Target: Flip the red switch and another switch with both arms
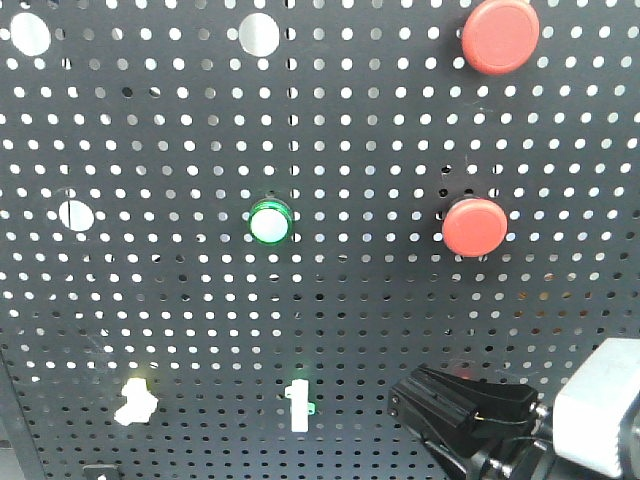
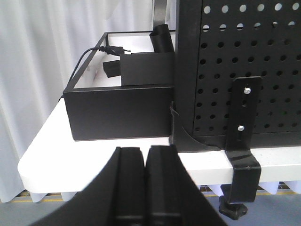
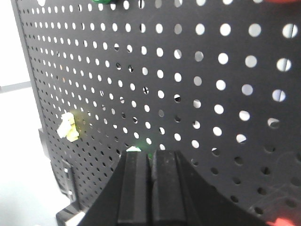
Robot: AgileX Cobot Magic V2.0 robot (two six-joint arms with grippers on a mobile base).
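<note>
The other switch (image 1: 135,400), small and whitish with a faint yellow glow on top, sits low on the left of the black pegboard (image 1: 180,130); it also shows in the right wrist view (image 3: 68,126). The red switch itself is hidden: only a faint red glint shows just above my right gripper (image 1: 402,402). That gripper (image 3: 150,157) is shut and empty, close to the board at lower right. My left gripper (image 2: 146,153) is shut and empty too. It hangs near the white tabletop (image 2: 94,165), off the board's left edge, touching nothing.
An upright white toggle with a green glow (image 1: 297,405) stands between the other switch and my right gripper. A green-lit round button (image 1: 270,222) and two big red push buttons (image 1: 474,226) (image 1: 499,35) sit higher. A black box (image 2: 117,110) and clamp (image 2: 244,141) flank the board's foot.
</note>
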